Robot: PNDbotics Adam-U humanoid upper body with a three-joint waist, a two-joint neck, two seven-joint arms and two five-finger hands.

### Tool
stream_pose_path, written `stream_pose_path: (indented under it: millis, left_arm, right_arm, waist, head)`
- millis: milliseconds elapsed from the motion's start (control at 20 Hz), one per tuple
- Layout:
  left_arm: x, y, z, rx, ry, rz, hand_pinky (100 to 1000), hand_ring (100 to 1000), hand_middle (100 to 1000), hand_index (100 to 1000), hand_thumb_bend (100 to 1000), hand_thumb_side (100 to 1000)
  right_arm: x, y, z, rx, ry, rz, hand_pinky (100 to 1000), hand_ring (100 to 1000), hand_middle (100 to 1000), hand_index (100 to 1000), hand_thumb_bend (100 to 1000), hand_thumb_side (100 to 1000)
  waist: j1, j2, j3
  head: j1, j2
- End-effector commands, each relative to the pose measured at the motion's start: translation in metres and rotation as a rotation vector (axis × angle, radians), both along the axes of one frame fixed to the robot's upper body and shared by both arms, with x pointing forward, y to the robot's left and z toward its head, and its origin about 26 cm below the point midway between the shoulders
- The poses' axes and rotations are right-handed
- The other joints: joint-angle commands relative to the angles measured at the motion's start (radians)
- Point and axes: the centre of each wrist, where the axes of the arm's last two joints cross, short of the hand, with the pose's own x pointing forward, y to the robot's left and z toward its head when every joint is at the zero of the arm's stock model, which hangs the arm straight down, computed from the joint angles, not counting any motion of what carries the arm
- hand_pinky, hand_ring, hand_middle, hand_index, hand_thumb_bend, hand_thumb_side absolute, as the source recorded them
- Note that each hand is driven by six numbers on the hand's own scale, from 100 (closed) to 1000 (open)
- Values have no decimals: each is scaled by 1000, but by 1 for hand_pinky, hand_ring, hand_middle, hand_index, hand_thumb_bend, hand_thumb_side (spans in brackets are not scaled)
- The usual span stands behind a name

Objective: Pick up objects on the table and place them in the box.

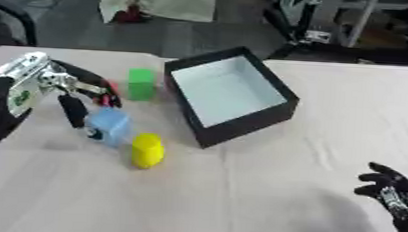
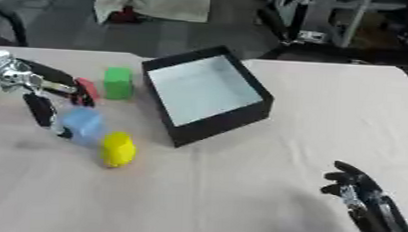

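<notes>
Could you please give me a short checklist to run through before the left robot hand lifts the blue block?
1. Left robot hand at the blue block: ok, its fingers reach down to the block's left side.
2. Grasp closed on the block: cannot tell.
3. Box open: ok, nothing shows inside.
4. Lift path: not ok, the yellow block sits right beside the blue one.
5. Green block and red object: ok, apart from the blue block.
6. Right robot hand: ok, idle at lower right.
</notes>
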Motion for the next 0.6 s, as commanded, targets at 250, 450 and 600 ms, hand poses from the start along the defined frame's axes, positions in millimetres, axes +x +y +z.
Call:
stream_pose_path:
  millis: [250,450,600]
  left_arm:
    - [6,11,7,57,55,-36,682,615,618,762,241,257]
    - [7,3,37,1,-30,-24,616,527,524,665,181,230]
    - [5,-21,83,-48,-157,-53,624,528,527,670,183,213]
  right_arm:
    - [2,-4,6,-18,-16,0,760,610,653,842,100,662]
    - [1,-4,5,-18,-15,-2,760,611,654,842,100,664]
    - [0,-4,5,-18,-11,-2,759,611,654,842,100,665]
  waist:
    - [11,-23,0]
    - [10,-24,3]
    - [10,-26,4]
  head:
    - [-6,-1]
    - [-8,-1]
    - [-7,-1]
